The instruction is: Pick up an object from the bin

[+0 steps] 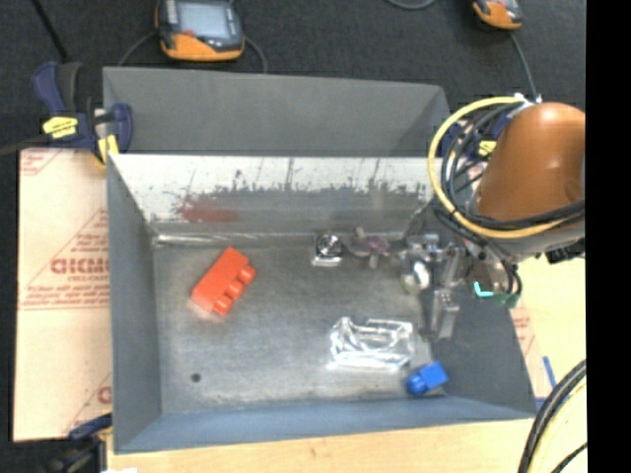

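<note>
On the camera view I look down into the bin (133, 313), with the arm coming in from the right. Its orange cover (532, 161) sits over the bin's right rim, and cables (452, 161) loop round the cover's left side.

Below the cover, the gripper (441, 321) hangs low at the right side of the bin, near the right wall. From this angle its tip is a dark cluster against the grey floor. I cannot tell how the jaws stand, nor whether they have hold of anything.

The nearest thing to it is a clear crinkled packet (370, 344), which lies flat on the floor in the front right part of the bin. The packet's right end is just beside the gripper, on its left. I cannot tell whether the two touch.

A small blue piece (427, 378) lies just in front of the gripper, close to the front wall and near the packet's right corner.

Against the back wall, behind the packet, there is a shiny metal piece (328, 248). Just to its right lies a dull purplish thing (373, 248) whose kind I cannot make out.

An orange brick (223, 281) lies tilted on the floor in the left half, well apart from the gripper and from everything else.
</note>
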Controlling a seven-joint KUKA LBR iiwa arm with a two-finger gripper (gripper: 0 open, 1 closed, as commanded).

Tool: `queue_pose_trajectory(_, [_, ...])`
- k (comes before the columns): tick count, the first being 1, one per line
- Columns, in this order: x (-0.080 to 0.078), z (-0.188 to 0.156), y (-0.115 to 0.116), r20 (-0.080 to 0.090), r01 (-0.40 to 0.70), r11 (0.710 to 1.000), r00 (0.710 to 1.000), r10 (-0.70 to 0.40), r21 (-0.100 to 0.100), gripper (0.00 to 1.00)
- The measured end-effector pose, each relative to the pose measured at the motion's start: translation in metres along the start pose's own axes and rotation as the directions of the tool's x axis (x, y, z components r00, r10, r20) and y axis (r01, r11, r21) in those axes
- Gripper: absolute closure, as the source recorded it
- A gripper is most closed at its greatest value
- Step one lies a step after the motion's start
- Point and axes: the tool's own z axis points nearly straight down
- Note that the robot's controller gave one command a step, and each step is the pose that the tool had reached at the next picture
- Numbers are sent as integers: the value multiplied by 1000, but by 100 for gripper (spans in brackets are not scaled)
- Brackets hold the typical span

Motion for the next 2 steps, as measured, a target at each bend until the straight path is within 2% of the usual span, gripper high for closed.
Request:
queue_pose_trajectory(1, [34, 137, -13, 1, 65, 998, 998, -65, 0, 0])
queue_pose_trajectory(2, [31, 132, -12, 9, 70, 998, 998, -70, 1, 100])
